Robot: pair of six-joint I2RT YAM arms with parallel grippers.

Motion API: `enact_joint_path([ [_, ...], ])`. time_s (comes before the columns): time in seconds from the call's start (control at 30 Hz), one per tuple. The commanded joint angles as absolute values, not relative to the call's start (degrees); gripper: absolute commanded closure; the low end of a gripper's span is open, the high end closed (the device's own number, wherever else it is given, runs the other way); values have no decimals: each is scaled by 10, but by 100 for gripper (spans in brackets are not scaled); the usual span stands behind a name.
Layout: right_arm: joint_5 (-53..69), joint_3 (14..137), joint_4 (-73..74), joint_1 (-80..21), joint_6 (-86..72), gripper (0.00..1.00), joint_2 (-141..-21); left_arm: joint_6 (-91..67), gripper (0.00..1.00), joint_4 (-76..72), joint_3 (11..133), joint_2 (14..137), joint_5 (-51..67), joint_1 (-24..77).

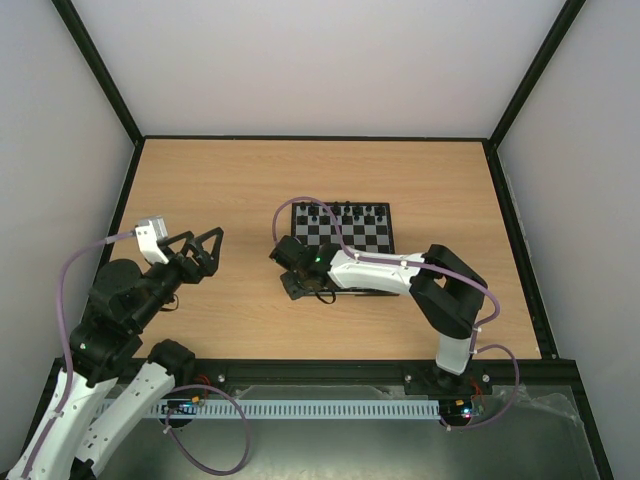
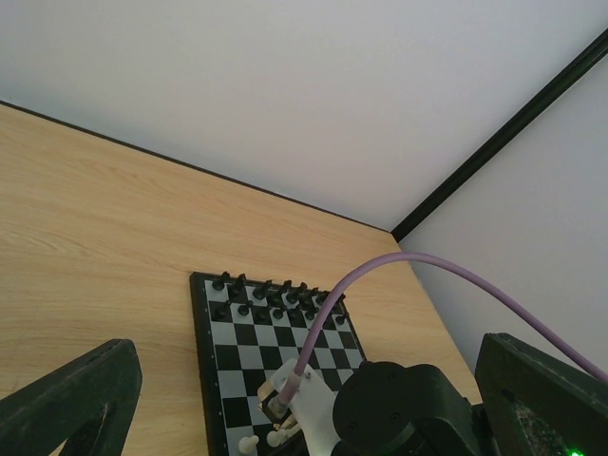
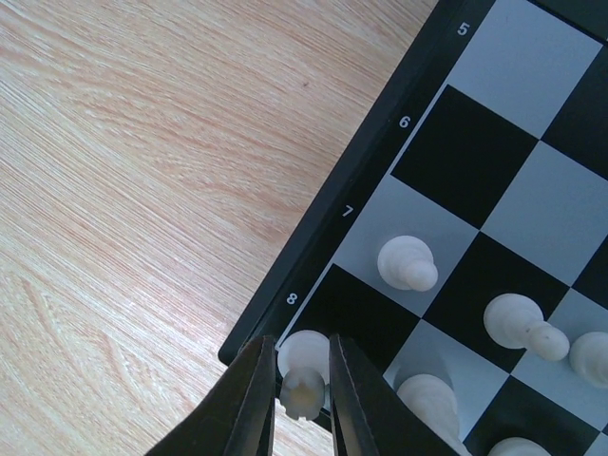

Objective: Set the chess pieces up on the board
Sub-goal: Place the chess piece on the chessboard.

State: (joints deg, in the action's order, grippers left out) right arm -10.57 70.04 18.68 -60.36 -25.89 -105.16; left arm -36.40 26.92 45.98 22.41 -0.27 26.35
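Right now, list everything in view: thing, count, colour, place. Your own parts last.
table: one, light wood, under everything.
board: one, black and pale-grey checks, table centre.
black chessmen: two rows, count unclear, board's far edge.
white chess pieces: at least five, standing near the board's near-left corner.
corner piece: one, white, at the square by the 8.
cables: two, purple, looping left and right.
left tool: one, black, open, raised left of the board.
right tool: one, black, closed around the corner piece.

Small white chess pieces (image 3: pixel 407 262), standing on corner squares, black-and-grey board (image 3: pixel 375 166)
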Motion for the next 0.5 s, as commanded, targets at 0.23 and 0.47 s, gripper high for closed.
enact_joint_path([
  [0.23, -105, 714, 191, -598, -252, 82, -1057, -356, 0, 259, 455, 224, -8, 265],
  [0.47, -102, 708, 193, -598, -248, 74, -1042, -356, 0, 256, 450, 227, -13, 265],
])
